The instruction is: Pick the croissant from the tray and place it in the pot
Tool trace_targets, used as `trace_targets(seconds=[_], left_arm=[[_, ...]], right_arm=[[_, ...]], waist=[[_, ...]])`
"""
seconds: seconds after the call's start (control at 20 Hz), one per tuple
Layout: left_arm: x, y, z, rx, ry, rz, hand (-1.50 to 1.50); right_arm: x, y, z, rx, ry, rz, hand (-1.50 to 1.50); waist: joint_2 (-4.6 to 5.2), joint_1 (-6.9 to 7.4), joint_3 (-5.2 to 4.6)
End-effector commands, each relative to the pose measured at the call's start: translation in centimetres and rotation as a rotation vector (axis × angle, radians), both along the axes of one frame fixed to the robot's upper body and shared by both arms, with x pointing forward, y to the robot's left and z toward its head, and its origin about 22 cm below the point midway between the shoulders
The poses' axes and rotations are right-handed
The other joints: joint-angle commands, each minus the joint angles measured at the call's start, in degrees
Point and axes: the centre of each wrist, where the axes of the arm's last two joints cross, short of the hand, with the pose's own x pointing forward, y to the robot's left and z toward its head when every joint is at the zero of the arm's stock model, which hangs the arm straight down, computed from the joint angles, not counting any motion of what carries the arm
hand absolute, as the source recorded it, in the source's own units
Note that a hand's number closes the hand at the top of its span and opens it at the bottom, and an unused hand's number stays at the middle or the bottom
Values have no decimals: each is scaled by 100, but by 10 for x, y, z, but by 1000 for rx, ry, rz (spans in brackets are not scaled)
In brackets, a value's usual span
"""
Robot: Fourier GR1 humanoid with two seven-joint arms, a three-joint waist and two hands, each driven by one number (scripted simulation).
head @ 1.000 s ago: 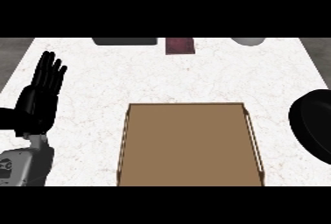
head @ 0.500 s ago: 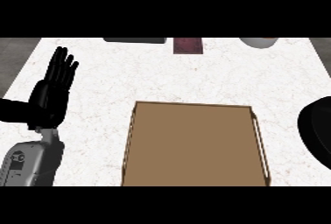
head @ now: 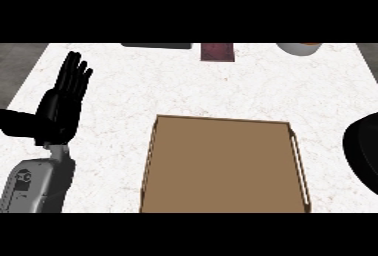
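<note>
A brown wooden tray (head: pixel 221 165) lies on the white counter at lower centre, and nothing shows on its surface. No croissant is visible anywhere in the head view. The black pot (head: pixel 363 150) is cut off by the right edge, just right of the tray. My left hand (head: pixel 59 107) stands at the left with its fingers straight and pointing up, open and holding nothing. The right hand does not show.
Along the counter's far edge sit a dark flat object (head: pixel 156 45), a dark red block (head: pixel 217 51) and a pale round vessel (head: pixel 300 48). The grey floor shows beyond the counter's left edge.
The view has shifted, so the tray and far objects sit further right and the pot is more cut off. My left hand shows further right and higher.
</note>
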Motion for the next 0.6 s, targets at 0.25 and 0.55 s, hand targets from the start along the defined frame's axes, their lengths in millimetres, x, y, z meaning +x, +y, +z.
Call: trace_targets(seconds=[0.25,0.55], left_arm=[[2,6,2,4,10,17,0],[3,5,-1,-1,4,24,0]], right_arm=[[20,16,-22,149,86,338,-150],[33,22,-20,441,84,307,-150]], waist=[[-49,-154,-4],[-46,-183,-7]])
